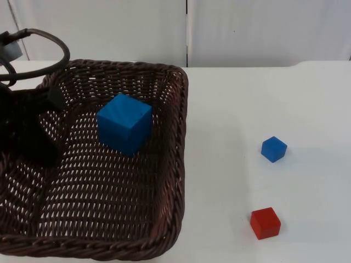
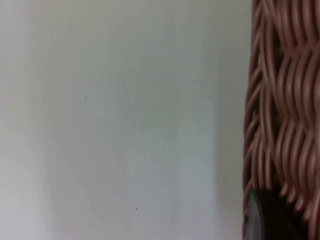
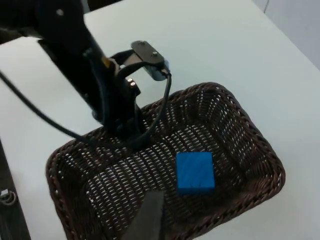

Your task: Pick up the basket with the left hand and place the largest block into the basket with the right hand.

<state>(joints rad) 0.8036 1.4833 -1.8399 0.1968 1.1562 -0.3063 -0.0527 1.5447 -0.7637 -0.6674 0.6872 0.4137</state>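
Note:
The dark brown wicker basket (image 1: 181,137) fills the left of the top view. My left gripper (image 1: 43,147) is shut on its left rim, and the same grip (image 3: 126,134) appears in the right wrist view. The basket's weave (image 2: 285,100) stands beside a black fingertip (image 2: 265,222) in the left wrist view. The largest block, a blue cube (image 1: 124,124), lies inside the basket toward its far side. The right wrist view looks down from high above on the basket (image 3: 272,167) and the blue cube (image 3: 195,172). One black fingertip (image 3: 150,217) of my right gripper shows there, well above the basket.
A small blue block (image 1: 273,149) and a red block (image 1: 265,223) lie on the white table (image 1: 247,98) to the right of the basket. The grey partition wall (image 1: 247,33) closes off the far edge.

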